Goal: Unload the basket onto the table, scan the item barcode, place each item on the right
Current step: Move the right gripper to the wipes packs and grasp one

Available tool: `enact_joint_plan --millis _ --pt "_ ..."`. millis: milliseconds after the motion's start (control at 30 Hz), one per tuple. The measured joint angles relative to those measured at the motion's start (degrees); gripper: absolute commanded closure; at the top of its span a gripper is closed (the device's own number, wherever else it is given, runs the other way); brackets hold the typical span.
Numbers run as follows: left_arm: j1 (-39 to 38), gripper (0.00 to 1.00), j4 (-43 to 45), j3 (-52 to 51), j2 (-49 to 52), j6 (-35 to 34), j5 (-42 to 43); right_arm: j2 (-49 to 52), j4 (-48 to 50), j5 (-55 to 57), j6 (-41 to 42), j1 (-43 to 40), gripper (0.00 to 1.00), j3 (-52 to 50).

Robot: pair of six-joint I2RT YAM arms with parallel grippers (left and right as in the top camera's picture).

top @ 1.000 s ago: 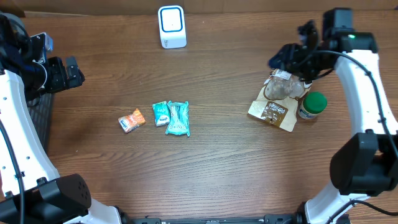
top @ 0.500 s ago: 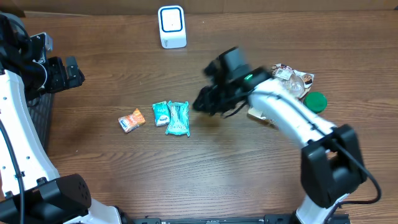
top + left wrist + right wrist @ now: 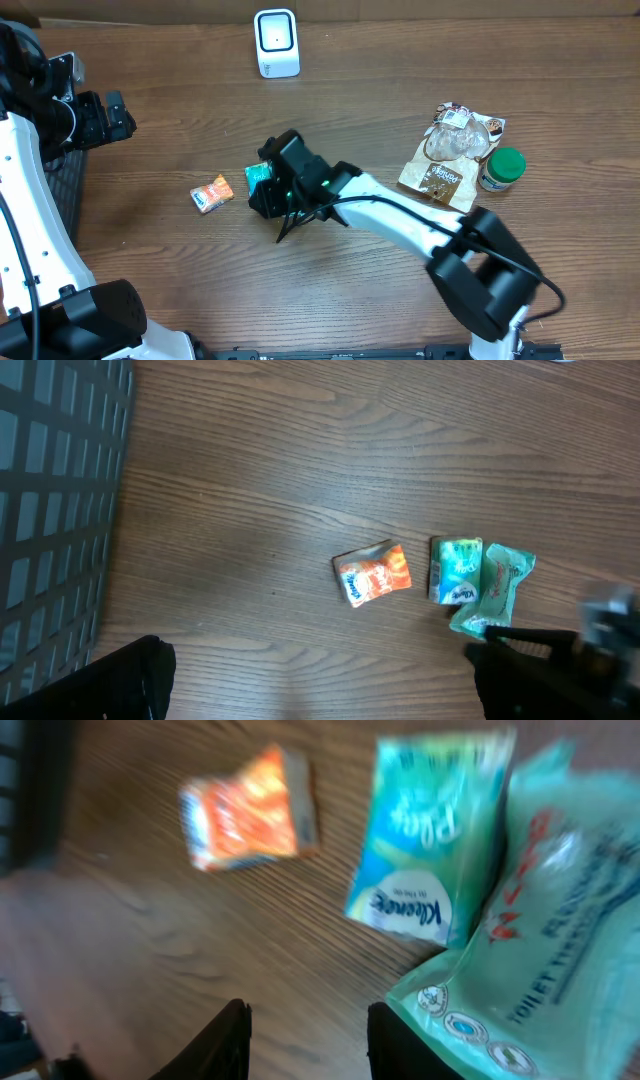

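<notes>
Wood-grain table (image 3: 150, 280) carries everything you are working with. Your right pincer (image 3: 308, 1032) hangs low over the teal packet (image 3: 540, 920). Its fingers are partly spread with only bare wood between them, and it grips nothing. One finger sits right at the packet's corner. The packet lies flat, its long axis running, slightly tilted, from the near edge toward the far edge, where the scanner (image 3: 276, 42) stands. A tissue pack (image 3: 430, 840) lies alongside the packet, touching it, with an orange packet (image 3: 250, 808) near on its left. Your left pincer (image 3: 115, 113) is spread wide and empty, well apart at the table's left edge.
</notes>
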Motion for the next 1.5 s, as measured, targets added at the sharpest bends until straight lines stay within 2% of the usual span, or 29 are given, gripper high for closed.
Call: enact_joint_plan --millis 267,333,500,700,833,933,1067,1233,1500 --pt "0.0 0.0 0.0 0.0 0.0 0.0 0.0 3.1 -5.1 0.7 0.7 -0.9 0.63 -0.3" --pt "0.0 0.01 0.0 0.0 0.0 0.0 0.0 3.1 -7.8 0.6 0.8 -2.2 0.6 -0.3" --pt "0.0 0.0 0.0 0.0 0.0 0.0 0.0 3.1 -15.7 0.7 0.8 -8.1 0.56 -0.4" --pt "0.0 0.0 0.0 0.0 0.0 0.0 0.0 3.0 -18.3 -2.4 -1.8 -15.2 0.54 -0.3" --pt "0.0 0.0 0.0 0.0 0.0 0.0 0.0 3.0 -16.9 -6.1 -1.9 -18.3 0.56 -0.2" --pt "0.0 0.01 0.0 0.0 0.0 0.0 0.0 2.9 -15.5 -8.0 2.7 -19.2 0.56 -0.2" --pt "0.0 0.0 0.0 0.0 0.0 0.0 0.0 2.9 -12.7 -9.3 9.1 -18.4 0.54 -0.2" --pt "0.0 0.0 0.0 0.0 0.0 0.0 0.0 2.9 -9.6 -9.0 13.2 -16.2 0.51 -0.2" --pt "0.0 0.01 0.0 0.0 0.0 0.0 0.0 4.3 -6.3 -7.3 16.4 -15.0 0.47 -0.2"
